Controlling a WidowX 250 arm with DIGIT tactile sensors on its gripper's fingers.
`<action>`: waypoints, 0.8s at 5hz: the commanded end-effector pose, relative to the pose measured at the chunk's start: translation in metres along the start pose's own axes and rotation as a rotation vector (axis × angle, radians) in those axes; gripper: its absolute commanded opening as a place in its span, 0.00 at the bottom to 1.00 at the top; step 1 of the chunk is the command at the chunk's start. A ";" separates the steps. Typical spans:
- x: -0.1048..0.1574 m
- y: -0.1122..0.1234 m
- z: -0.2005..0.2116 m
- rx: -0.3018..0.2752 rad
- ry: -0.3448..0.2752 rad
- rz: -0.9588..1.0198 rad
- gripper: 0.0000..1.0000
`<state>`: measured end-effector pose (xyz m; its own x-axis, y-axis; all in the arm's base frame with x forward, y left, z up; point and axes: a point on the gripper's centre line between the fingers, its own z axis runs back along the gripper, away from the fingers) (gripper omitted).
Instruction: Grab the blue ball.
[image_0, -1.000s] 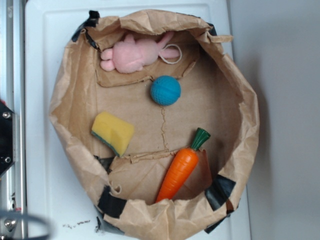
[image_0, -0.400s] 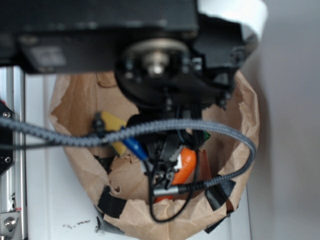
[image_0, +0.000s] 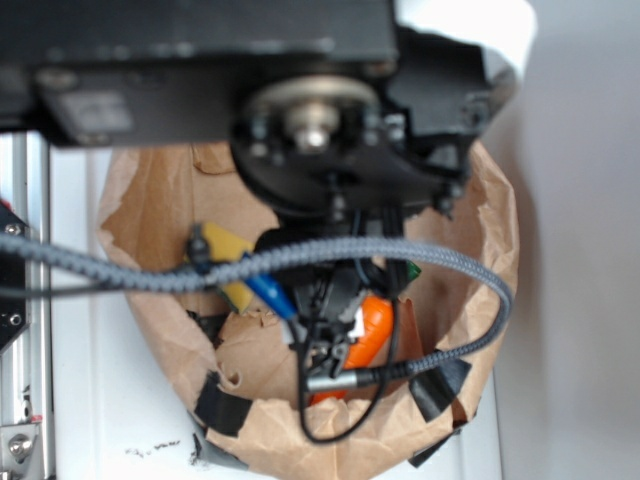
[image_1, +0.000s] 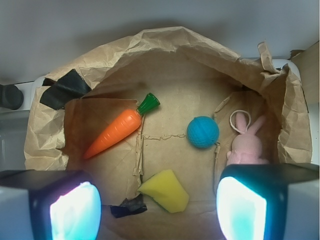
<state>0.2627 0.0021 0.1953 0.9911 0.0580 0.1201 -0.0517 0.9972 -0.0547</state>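
One large brown paper bag with crumpled, rolled-down walls (image_1: 165, 47) is seen, patched with strips of black tape, and four small things lie on its flat floor. In the exterior view most of the bag is hidden by the black robot arm (image_0: 320, 130), across which one grey braided cable (image_0: 300, 258) is draped.

One orange plastic carrot with a green top (image_1: 117, 131) lies tilted at the left of the floor in the wrist view. One pink plush rabbit (image_1: 245, 145) lies against the right wall, partly covered by the right finger. One yellow wedge-shaped sponge (image_1: 165, 190) lies near the lower middle. One small round teal-blue ball with a dimpled surface (image_1: 202, 132) rests on the floor between the carrot's green top and the rabbit, touching neither, above and to the right of the sponge.

The gripper (image_1: 157, 207) is held above the bag with its two fingers (image_1: 75, 210) spread wide apart, and nothing is held between them.
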 end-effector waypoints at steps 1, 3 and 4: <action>0.009 0.028 -0.047 0.050 -0.104 -0.034 1.00; 0.001 0.042 -0.084 0.135 -0.091 -0.085 1.00; 0.007 0.043 -0.104 0.139 -0.065 -0.135 1.00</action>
<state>0.2735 0.0373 0.0777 0.9876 -0.0672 0.1416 0.0542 0.9941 0.0938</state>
